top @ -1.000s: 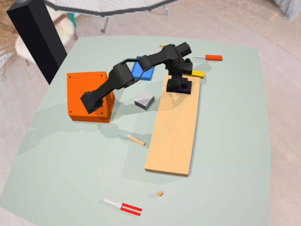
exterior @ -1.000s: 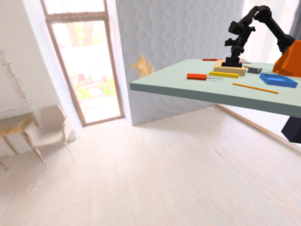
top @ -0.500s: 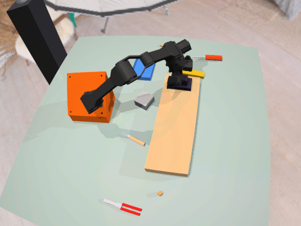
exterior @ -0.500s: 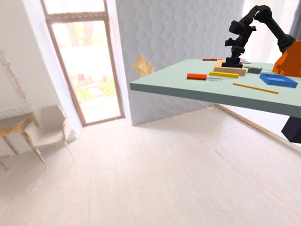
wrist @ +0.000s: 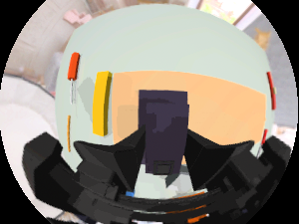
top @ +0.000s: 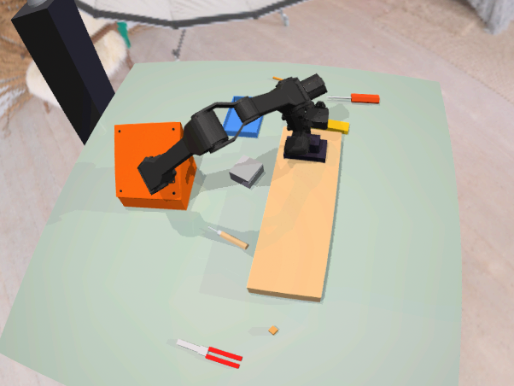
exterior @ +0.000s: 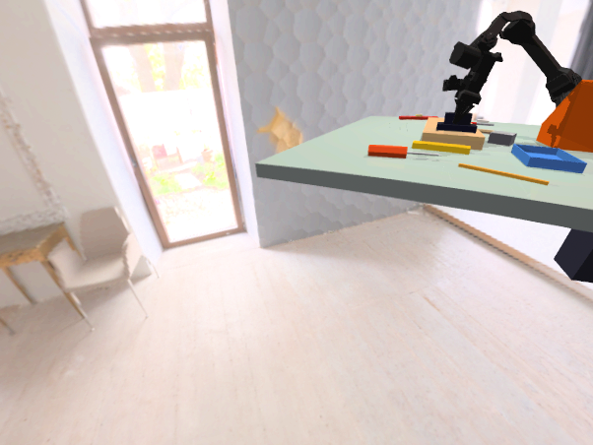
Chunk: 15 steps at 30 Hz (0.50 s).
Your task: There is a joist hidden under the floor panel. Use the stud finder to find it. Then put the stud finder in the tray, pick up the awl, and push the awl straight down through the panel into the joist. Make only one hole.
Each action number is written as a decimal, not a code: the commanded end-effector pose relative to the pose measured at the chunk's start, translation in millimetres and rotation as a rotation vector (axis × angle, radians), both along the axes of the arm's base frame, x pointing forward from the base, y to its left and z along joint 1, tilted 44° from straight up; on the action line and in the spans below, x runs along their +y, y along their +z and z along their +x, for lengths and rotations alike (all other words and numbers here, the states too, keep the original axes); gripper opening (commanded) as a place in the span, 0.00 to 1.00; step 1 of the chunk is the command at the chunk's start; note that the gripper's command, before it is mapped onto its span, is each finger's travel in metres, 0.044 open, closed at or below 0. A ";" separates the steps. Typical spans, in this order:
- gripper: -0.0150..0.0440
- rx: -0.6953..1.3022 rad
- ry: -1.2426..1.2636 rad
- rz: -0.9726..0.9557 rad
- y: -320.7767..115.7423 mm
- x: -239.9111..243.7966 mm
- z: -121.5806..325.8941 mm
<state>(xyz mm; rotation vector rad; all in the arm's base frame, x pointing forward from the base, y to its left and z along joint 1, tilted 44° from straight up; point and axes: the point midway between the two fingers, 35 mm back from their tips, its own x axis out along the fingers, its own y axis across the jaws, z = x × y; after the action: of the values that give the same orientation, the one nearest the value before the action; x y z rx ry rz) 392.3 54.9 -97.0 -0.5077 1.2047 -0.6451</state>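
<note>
The dark navy stud finder [top: 321, 155] [exterior: 455, 127] [wrist: 163, 106] is held upright in my gripper [top: 304, 143] [exterior: 462, 117] [wrist: 162, 126], which is shut on it. It is at the far end of the light wood floor panel [top: 294, 231] [exterior: 453, 141] [wrist: 224, 109], flat on the panel or just over it; I cannot tell which. No lit lamp shows on it. The awl [top: 233, 240], with a tan handle and thin metal tip, lies on the table left of the panel. The blue tray [top: 241, 133] [exterior: 554, 164] stands left of the panel's far end, partly behind my arm. No hole shows on the visible panel.
A yellow bar [top: 339, 126] [exterior: 440, 147] [wrist: 102, 104] lies beyond the panel's far end, near an orange-handled screwdriver [top: 365, 98] [exterior: 387, 151] [wrist: 74, 66] and a pencil [exterior: 502, 174]. A grey block [top: 247, 170] lies between arm base and panel. Red-handled pliers [top: 224, 352] and a small orange piece [top: 273, 330] lie nearer.
</note>
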 end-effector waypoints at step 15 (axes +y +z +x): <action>0.25 0.003 -0.001 -0.010 42.0 -47.3 -12.2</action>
<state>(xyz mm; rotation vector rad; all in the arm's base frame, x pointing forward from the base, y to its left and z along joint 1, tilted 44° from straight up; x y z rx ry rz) 383.4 18.2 -63.5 -0.5106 1.2058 -0.6469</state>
